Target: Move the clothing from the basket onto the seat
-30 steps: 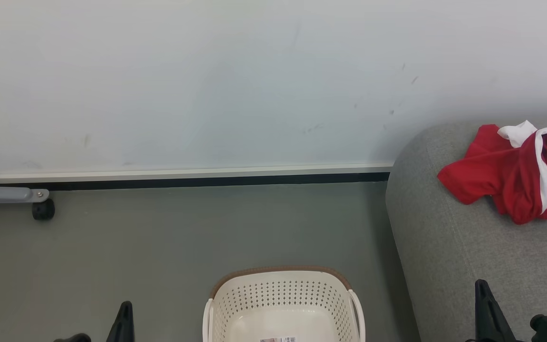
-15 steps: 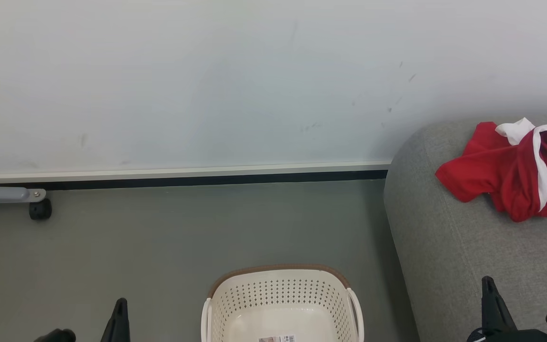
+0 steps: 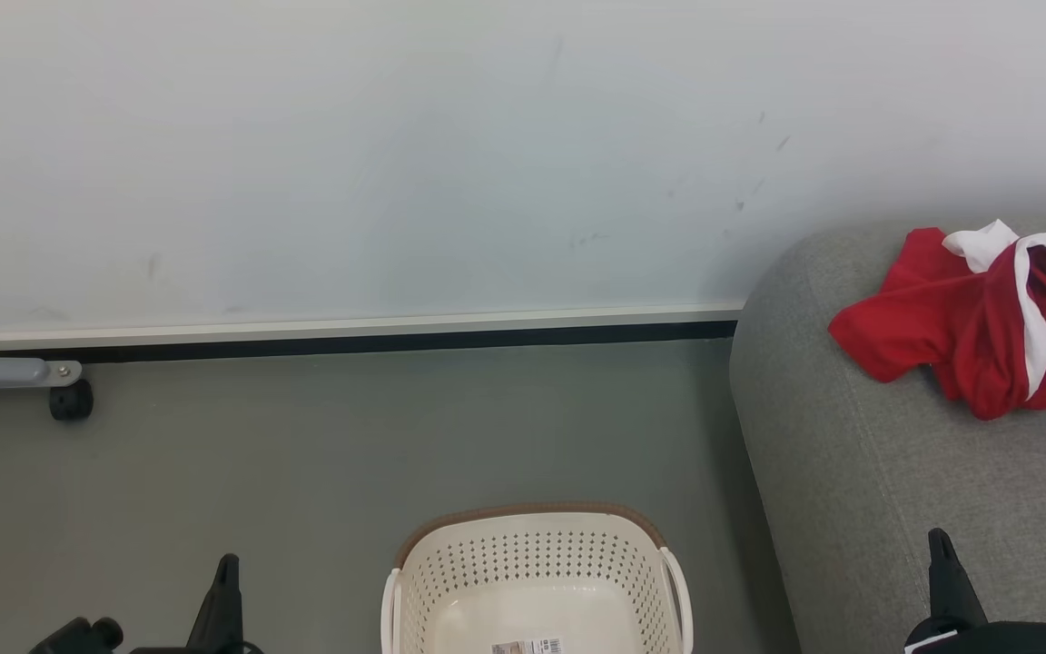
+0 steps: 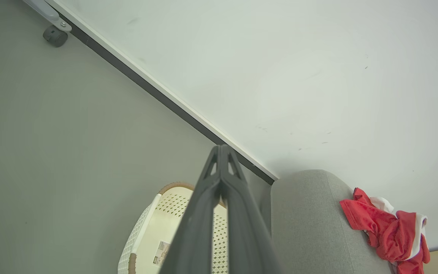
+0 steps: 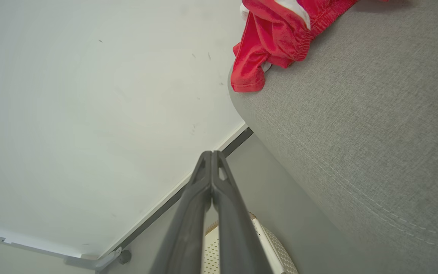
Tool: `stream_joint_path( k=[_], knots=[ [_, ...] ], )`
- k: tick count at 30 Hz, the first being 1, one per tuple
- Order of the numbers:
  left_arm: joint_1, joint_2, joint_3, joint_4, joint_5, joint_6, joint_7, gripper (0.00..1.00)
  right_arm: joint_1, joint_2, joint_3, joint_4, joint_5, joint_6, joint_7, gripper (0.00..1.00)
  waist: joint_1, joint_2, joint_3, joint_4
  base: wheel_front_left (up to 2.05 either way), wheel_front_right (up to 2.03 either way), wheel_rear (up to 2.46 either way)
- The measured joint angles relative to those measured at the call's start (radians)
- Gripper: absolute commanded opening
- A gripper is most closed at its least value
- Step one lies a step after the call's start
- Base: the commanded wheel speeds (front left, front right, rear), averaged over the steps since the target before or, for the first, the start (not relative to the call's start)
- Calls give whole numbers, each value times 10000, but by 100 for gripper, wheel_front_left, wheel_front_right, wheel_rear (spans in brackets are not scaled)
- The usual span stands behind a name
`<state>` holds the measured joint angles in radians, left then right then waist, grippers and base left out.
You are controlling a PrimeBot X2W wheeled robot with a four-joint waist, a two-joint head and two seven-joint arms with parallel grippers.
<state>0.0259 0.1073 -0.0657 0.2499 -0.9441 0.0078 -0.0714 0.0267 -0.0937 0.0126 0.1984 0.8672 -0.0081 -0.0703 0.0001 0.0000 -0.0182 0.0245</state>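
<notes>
The red clothing with white trim lies crumpled on the grey seat at the right; it also shows in the left wrist view and the right wrist view. The cream basket with a brown rim stands on the floor at bottom centre, holding nothing but a barcode label on its bottom. My left gripper is shut at the lower left, left of the basket. My right gripper is shut at the lower right, over the seat's front. Both wrist views show the fingers pressed together with nothing between them.
A white wall with a dark baseboard runs behind the grey floor. A grey leg with a black caster stands at the far left by the wall. The seat's rounded end lies just right of the basket.
The whole head view has drifted slightly, so the camera moved. Both grippers sit a little higher in the picture. The clothing and basket have not moved.
</notes>
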Motion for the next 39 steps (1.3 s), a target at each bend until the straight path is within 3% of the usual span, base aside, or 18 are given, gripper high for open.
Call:
stream_joint_path(
  k=[39],
  knots=[
    [-716, -468, 1181, 337, -4872, -974, 1396, 0, -839, 368, -1087, 734, 5440, 943, 1365, 0, 0, 0, 150, -185, 0, 0, 0]
  ],
)
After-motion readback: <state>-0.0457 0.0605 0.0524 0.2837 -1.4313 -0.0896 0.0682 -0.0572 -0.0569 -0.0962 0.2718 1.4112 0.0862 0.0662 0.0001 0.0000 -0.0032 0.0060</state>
